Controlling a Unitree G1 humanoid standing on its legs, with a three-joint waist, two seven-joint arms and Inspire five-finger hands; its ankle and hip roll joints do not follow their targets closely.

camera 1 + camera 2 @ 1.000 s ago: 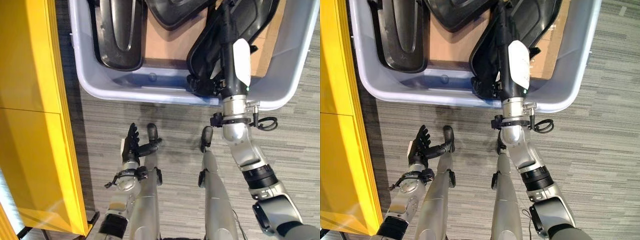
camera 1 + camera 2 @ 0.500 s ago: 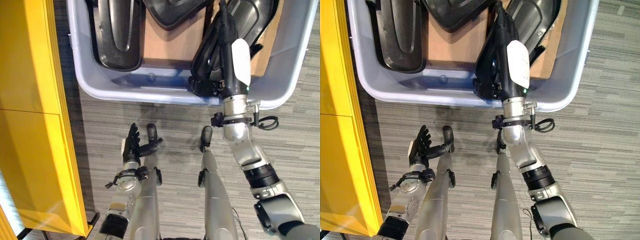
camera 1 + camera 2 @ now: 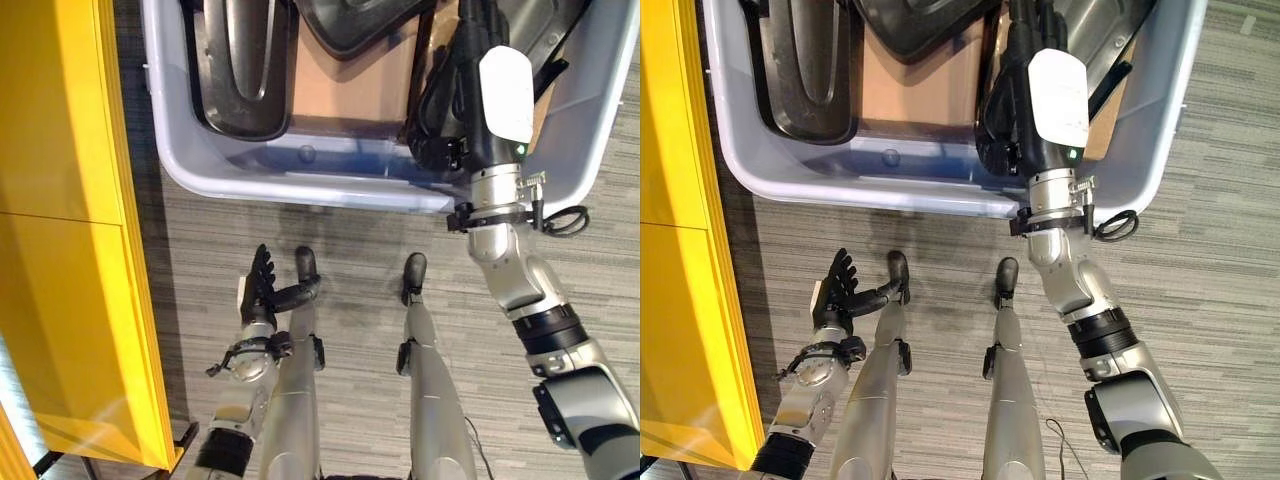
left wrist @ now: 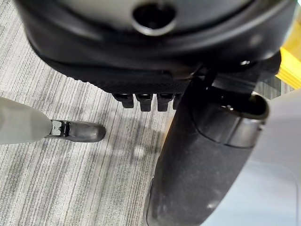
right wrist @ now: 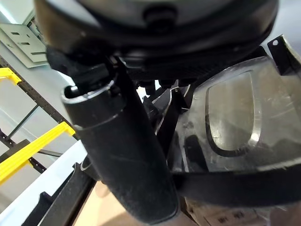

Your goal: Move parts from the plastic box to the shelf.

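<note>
Left hand [image 3: 262,285] open, right hand [image 3: 1025,110] reaching

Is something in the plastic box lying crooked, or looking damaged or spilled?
Nothing looks broken or spilled. The black parts lie loosely overlapped in the plastic box. One part stands tilted on edge where the right hand reaches in. The left hand hangs open over the floor.
</note>
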